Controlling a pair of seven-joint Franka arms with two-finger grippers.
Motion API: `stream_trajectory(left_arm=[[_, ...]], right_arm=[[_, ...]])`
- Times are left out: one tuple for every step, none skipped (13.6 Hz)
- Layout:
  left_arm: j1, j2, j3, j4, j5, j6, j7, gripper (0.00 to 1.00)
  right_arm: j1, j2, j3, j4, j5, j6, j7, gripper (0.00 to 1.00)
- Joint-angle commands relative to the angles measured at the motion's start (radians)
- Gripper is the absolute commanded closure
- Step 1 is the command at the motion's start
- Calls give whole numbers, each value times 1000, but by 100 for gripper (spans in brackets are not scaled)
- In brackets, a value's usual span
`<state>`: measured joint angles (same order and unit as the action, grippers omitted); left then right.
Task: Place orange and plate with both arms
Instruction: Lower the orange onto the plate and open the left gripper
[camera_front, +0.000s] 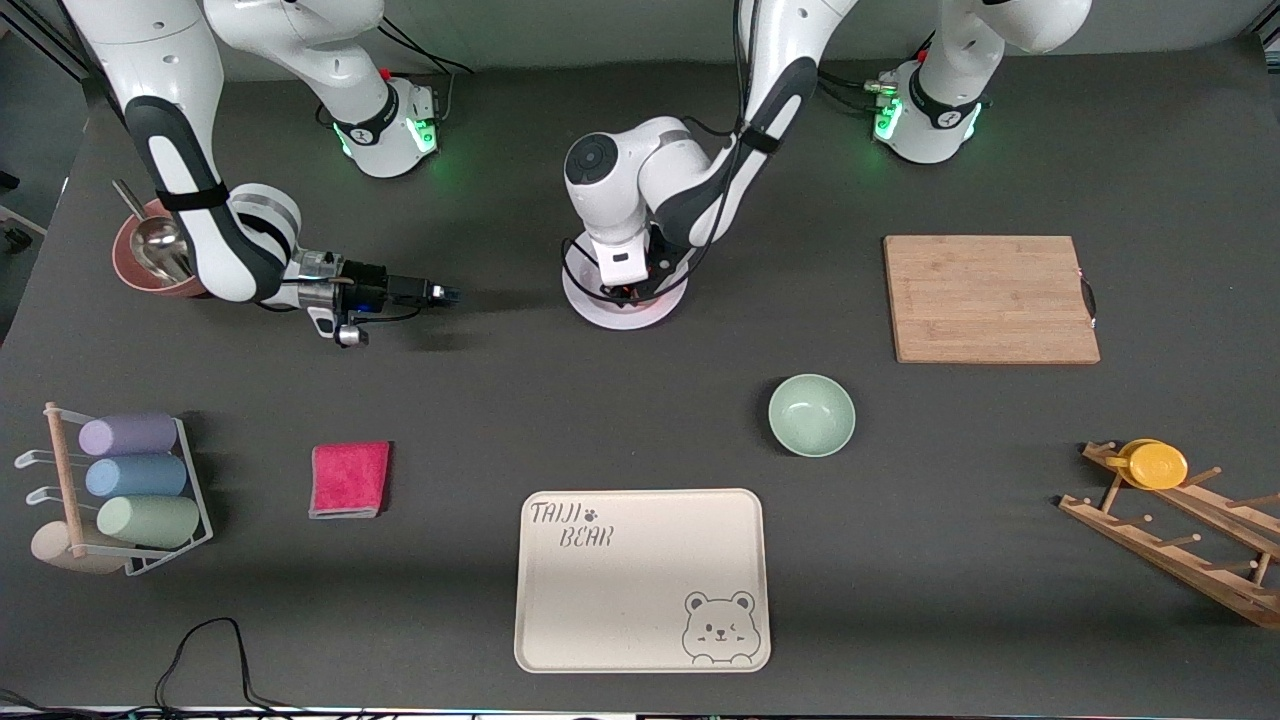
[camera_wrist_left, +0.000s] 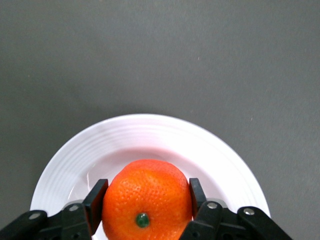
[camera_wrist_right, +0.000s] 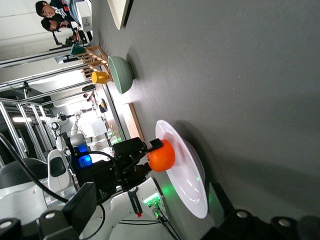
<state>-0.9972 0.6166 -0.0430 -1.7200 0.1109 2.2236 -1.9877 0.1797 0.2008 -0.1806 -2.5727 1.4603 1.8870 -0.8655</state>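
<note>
Orange sits clamped in the left gripper's fingers, just above the plate mid-tabletop. Release comes next. Right gripper waits, fingers spread, beside the plate for its pickup.

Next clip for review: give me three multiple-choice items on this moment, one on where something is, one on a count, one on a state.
1. Where is the orange?
A. in the green bowl
B. over the plate, in the left claw
C. on the cutting board

2. How many rolled towels lie in the wire rack?
A. one
B. four
C. five

3. What state is the right claw in?
A. open, holding nothing
B. shut on the plate
C. shut on the red cloth

Key: 1 B, the left wrist view shows its fingers clamped on the fruit above the white plate. 2 B, lilac, blue, green and cream rolls are stacked there. 3 A, it hangs over bare table beside the plate.
</note>
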Motion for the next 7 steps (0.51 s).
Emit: stream_trajectory(left_arm=[[-37, 15, 17, 23, 18, -9, -52, 0], [-49, 17, 17, 25, 19, -13, -45, 0], [-49, 17, 17, 25, 19, -18, -39, 0], [-47, 11, 18, 26, 19, -21, -27, 0], [-44, 8, 18, 28, 19, -24, -4, 0], [-41, -3, 21, 28, 21, -30, 33, 0], [-40, -24, 29, 29, 21, -71, 64, 0]], right_arm=[[40, -40, -7, -38, 37, 49, -10, 0], [41, -34, -5, -38, 37, 64, -16, 0], [58, -28, -5, -38, 58, 66, -23, 0], [81, -14, -5, -38, 102, 66, -27, 0], [98, 11, -5, -35, 151, 66, -56, 0], [109, 38, -3, -29, 202, 66, -107, 0], [110, 57, 3, -26, 237, 66, -124, 0]])
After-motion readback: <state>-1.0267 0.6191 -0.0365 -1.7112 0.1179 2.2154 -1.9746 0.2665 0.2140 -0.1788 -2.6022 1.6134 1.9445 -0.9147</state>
